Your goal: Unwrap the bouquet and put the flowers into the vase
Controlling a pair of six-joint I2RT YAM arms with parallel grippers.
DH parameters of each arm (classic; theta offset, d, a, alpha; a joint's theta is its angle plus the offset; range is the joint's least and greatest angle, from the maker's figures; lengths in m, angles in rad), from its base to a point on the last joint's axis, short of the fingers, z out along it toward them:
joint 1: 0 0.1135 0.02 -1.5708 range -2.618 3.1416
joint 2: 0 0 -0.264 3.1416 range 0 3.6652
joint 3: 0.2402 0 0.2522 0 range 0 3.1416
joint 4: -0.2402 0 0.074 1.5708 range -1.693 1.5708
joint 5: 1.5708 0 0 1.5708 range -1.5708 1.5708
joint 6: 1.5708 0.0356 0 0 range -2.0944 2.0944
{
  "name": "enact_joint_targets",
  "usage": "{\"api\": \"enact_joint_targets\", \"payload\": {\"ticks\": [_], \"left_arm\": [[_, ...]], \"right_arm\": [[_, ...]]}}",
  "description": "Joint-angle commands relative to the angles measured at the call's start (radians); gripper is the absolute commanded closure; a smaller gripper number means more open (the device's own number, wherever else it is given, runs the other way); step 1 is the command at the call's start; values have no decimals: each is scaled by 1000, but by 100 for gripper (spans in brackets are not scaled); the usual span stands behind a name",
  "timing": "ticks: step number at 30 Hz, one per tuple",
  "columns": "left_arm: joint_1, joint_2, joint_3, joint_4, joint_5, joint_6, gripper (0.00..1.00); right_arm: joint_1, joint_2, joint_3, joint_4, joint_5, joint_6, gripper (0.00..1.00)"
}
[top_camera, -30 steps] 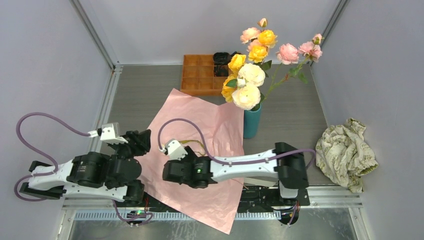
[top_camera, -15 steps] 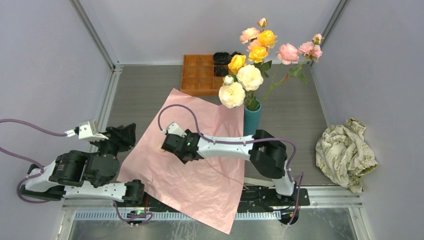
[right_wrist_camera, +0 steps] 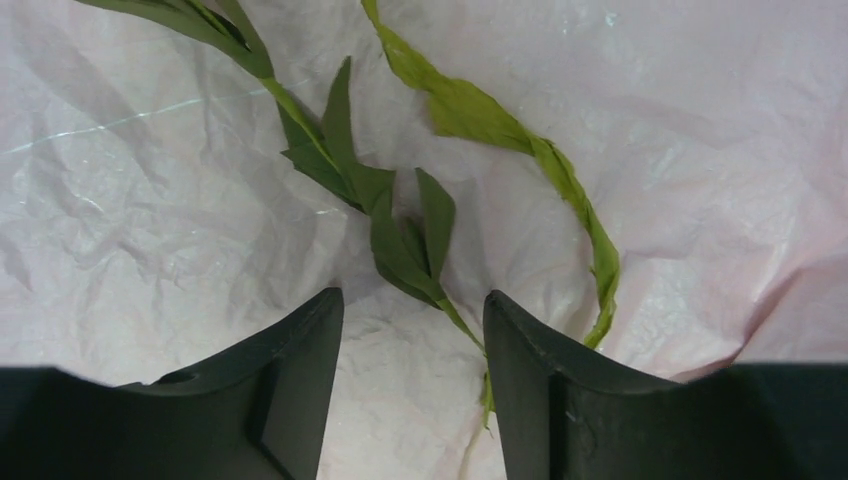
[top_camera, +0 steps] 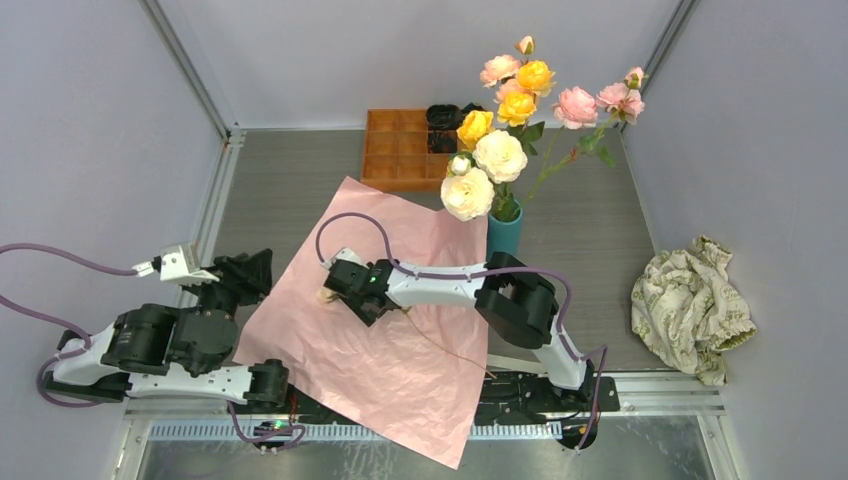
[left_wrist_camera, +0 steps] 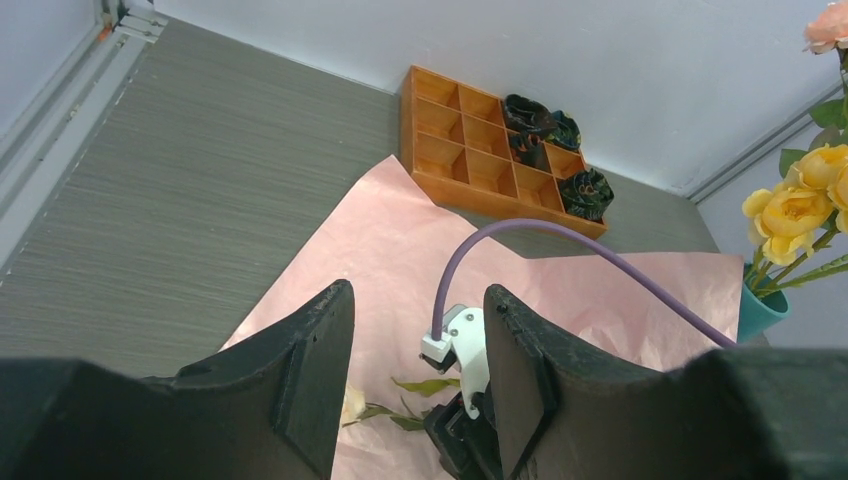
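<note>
While most flowers (top_camera: 500, 155) stand in the teal vase (top_camera: 503, 238) by the paper's right edge, the right pincer (right_wrist_camera: 412, 300), jaws apart, straddles one leafy stem (right_wrist_camera: 400, 240) lying on the pink paper (top_camera: 400, 370). The left pincer (left_wrist_camera: 417, 290) gapes empty near the sheet's left edge.

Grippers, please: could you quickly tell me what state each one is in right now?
Left gripper: open, empty.
Right gripper: open, astride a leafy stem, not gripping it.

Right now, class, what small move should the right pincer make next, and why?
Probably lower a little and close. The right pincer stands open over a leafy stem, which lies on the pink paper between its jaws, while other flowers already stand in the vase.
</note>
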Motion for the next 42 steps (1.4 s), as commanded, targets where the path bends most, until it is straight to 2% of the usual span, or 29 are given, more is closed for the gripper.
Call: {"api": "enact_joint_targets", "payload": {"ticks": [1, 7, 10, 14, 19, 25, 35, 42], "left_arm": [[-2, 24, -2, 44, -39, -6, 49], [-2, 32, -7, 44, -33, -15, 49], [-3, 33, -8, 44, -29, -19, 49], [-2, 35, -9, 44, -25, -20, 49], [-2, 33, -16, 44, -27, -24, 49], [-2, 32, -18, 45, -24, -25, 49], [-2, 35, -20, 49, -18, -29, 49], [-3, 56, -11, 54, -15, -29, 50]], "right_arm": [[-3, 4, 5, 52, -31, -9, 44], [-18, 13, -25, 80, -66, -3, 50], [-36, 20, -42, 98, -122, 3, 57], [-65, 20, -70, 139, -194, 23, 72], [-68, 26, -60, 126, -177, 23, 78], [-65, -9, -45, 85, -119, 29, 98], [56, -308, -21, -42, 79, 15, 99], [218, -523, 60, -168, 304, -17, 99]]}}
